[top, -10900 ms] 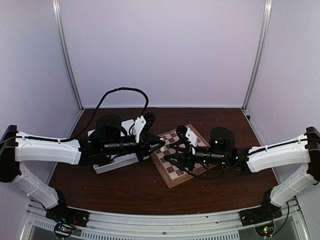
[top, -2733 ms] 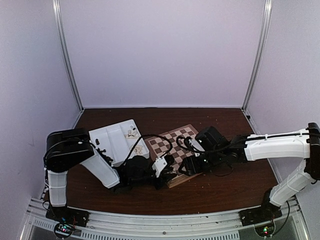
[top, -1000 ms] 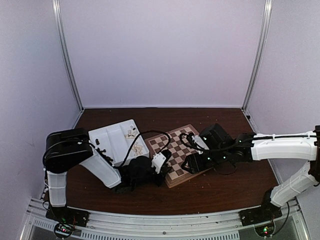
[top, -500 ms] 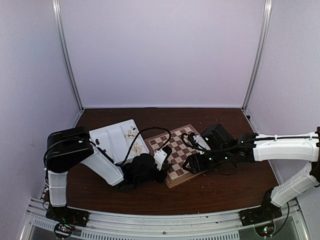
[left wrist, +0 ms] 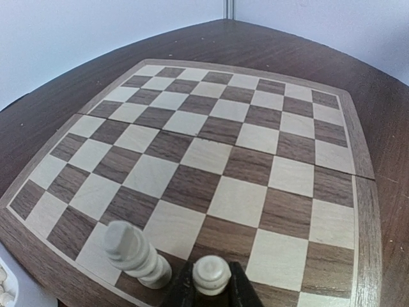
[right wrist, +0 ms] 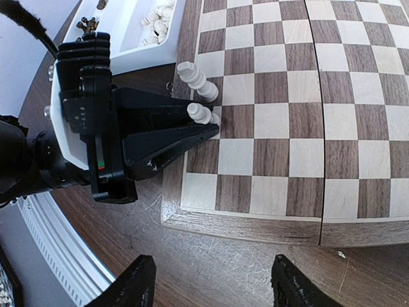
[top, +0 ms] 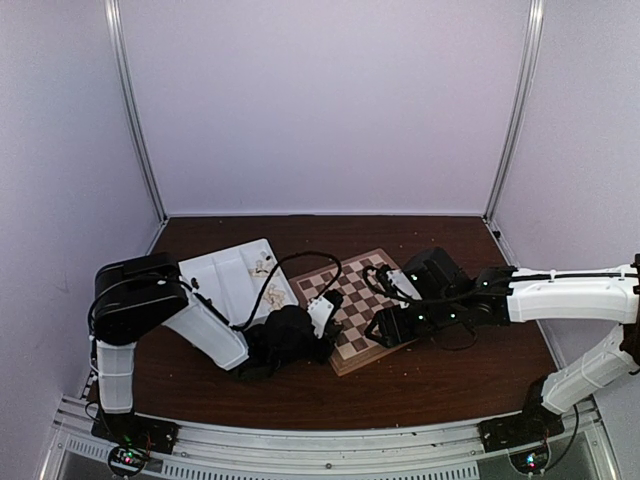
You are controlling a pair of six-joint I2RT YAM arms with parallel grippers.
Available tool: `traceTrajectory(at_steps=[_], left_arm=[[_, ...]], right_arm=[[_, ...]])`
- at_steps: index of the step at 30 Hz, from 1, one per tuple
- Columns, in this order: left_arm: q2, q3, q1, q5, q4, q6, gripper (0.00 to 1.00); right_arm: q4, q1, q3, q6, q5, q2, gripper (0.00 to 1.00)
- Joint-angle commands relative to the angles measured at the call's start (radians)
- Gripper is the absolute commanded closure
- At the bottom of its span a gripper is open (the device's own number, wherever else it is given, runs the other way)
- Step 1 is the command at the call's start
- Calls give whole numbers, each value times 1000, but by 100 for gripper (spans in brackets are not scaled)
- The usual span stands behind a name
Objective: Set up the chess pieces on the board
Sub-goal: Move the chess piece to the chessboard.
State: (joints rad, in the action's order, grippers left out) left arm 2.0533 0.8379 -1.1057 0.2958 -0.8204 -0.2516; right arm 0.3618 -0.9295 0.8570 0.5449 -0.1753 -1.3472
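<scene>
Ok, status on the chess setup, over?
Left tool shut on white pawn, low at the board edge. One white piece standing beside it. Right tool open, empty, off the board edge. Nothing blocking.

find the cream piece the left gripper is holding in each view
top external: too small to see; it is at the left gripper tip, by the board's left edge
left wrist: bottom centre, cream piece between the fingers
right wrist: above centre, at the black fingertips
landmark: the board, in all three; a taller cream piece stands beside it in both wrist views
</scene>
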Motion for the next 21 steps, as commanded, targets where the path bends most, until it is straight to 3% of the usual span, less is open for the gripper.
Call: traceTrajectory(at_steps=[1, 21], left_arm=[[28, -26, 12, 32, 60, -11, 83], [9, -44, 12, 10, 54, -7, 76]], right_arm=[[-24, 4, -12, -10, 17, 17, 36], [-32, 5, -9, -11, 13, 7, 36]])
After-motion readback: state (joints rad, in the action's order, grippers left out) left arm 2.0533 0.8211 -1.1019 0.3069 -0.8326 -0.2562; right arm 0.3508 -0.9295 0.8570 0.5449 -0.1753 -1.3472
